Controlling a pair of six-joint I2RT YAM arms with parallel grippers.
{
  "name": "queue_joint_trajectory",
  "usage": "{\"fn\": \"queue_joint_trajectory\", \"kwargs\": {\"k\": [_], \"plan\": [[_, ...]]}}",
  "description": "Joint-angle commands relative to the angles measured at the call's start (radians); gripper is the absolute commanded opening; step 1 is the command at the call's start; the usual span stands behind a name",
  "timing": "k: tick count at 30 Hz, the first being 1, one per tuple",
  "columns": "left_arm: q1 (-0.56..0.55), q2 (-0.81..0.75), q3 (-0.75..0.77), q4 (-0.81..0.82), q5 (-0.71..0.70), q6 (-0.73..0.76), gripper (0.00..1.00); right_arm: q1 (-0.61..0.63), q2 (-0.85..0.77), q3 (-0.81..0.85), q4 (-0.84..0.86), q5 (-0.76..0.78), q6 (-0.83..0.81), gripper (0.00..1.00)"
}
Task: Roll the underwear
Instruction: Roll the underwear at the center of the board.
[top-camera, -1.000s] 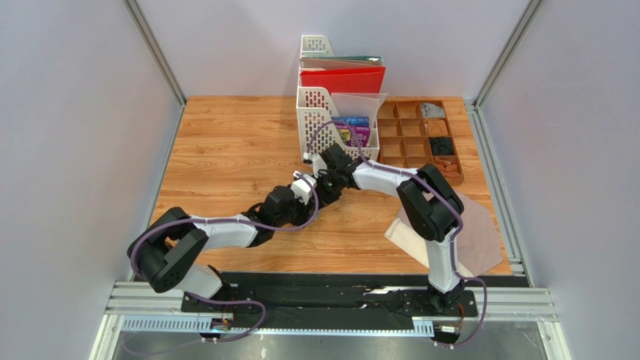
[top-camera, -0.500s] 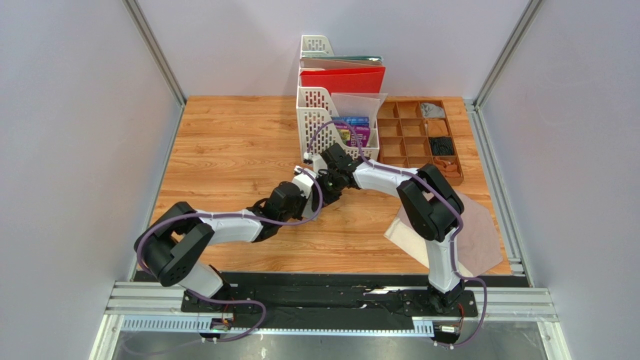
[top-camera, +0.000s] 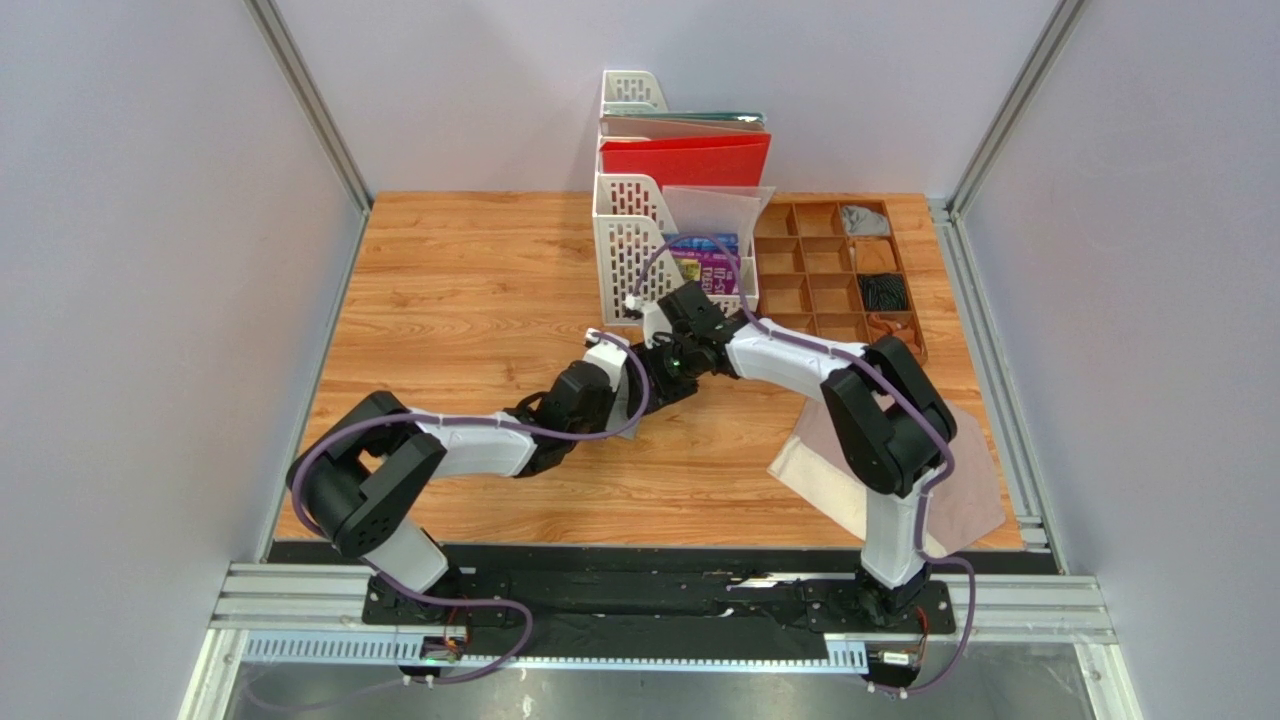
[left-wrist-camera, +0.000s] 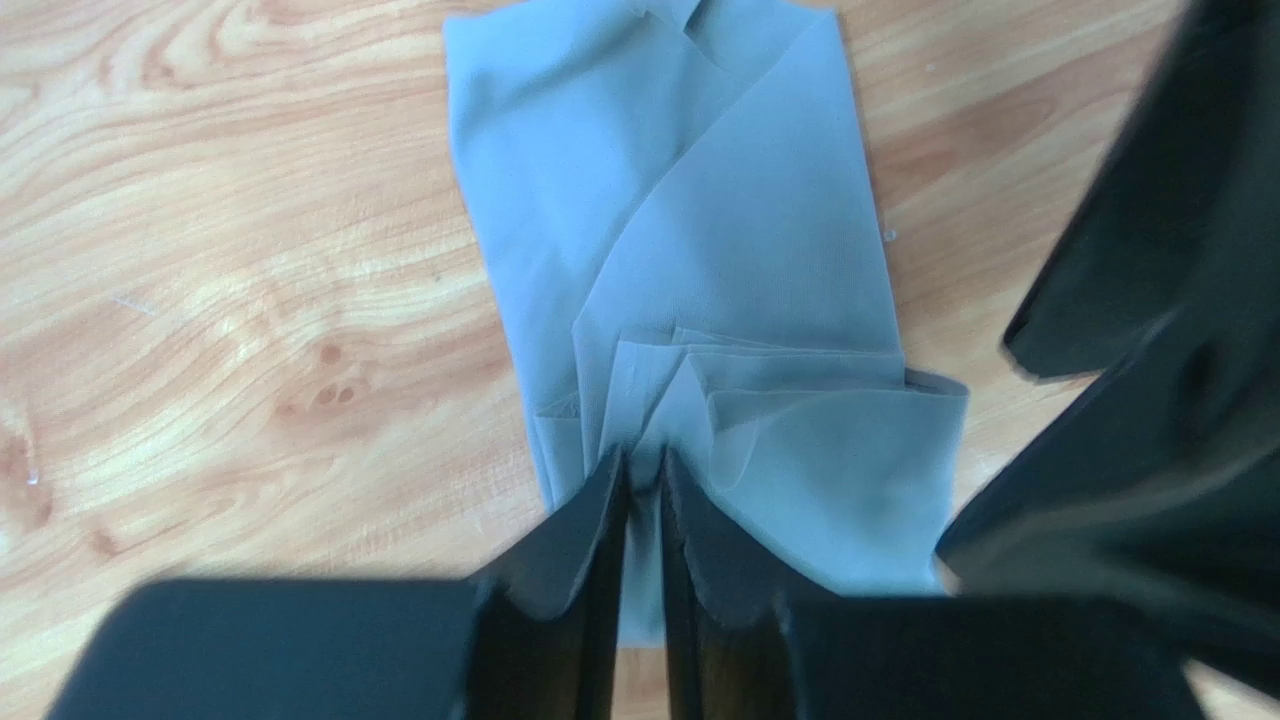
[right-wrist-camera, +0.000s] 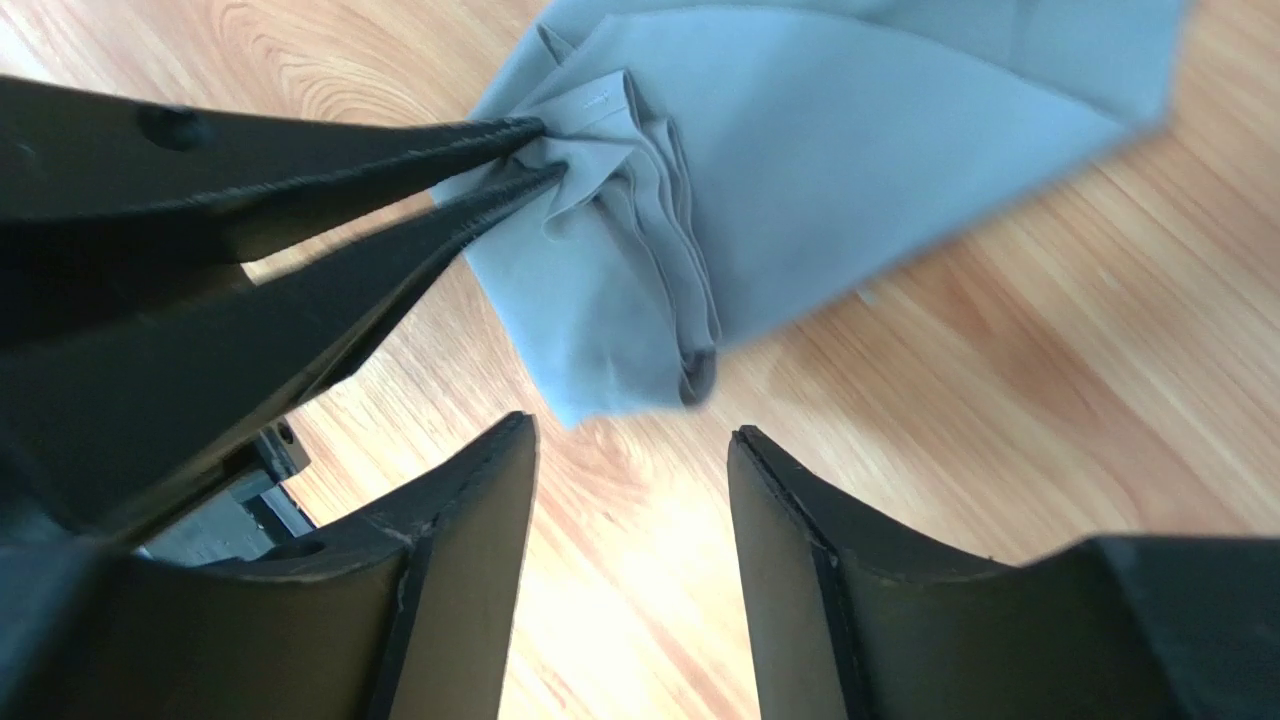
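The table (left-wrist-camera: 226, 225) is orange-brown wood-grain board, smooth with a soft sheen. The grey underwear (left-wrist-camera: 721, 225) is thin, smooth, matt cloth that creases softly. The beige underwear (top-camera: 969, 468) looks like matt cloth too. The left gripper (left-wrist-camera: 643, 465) and right gripper (right-wrist-camera: 631, 435) have matt black fingers that look like hard plastic, the right ones faintly scuffed along their edges. The arms (top-camera: 774, 353) have glossy white shells and black joints. The rack (top-camera: 628, 225) is white perforated plastic, the folder (top-camera: 684, 156) smooth red, the tray (top-camera: 915, 323) matt brown. The posts (top-camera: 308, 105) and base rail (top-camera: 301, 608) are bare metal.
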Motion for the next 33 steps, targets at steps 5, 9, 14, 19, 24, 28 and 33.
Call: {"fn": "queue_joint_trajectory", "kwargs": {"k": [5,9,14,19,24,28,33], "plan": [[0.0,-0.011,0.007,-0.056,-0.025,-0.153,0.18,-0.017,-0.149,-0.163,0.13,0.048,0.161,0.55],[0.0,-0.029,-0.005,-0.056,-0.017,-0.185,0.18,-0.016,-0.166,-0.258,0.268,0.048,0.278,0.55],[0.009,-0.04,-0.033,-0.035,0.013,-0.218,0.18,0.003,-0.145,-0.301,0.389,0.083,0.397,0.54],[0.016,-0.047,-0.05,-0.015,0.043,-0.237,0.18,0.021,-0.107,-0.31,0.464,0.096,0.462,0.54],[0.035,-0.06,-0.069,0.0,0.072,-0.262,0.18,0.036,-0.082,-0.295,0.455,0.125,0.474,0.53],[0.044,-0.073,-0.086,0.011,0.087,-0.285,0.18,0.045,-0.064,-0.278,0.446,0.14,0.477,0.51],[0.053,-0.087,-0.105,0.028,0.107,-0.303,0.18,0.056,-0.041,-0.258,0.428,0.166,0.471,0.44]]}}
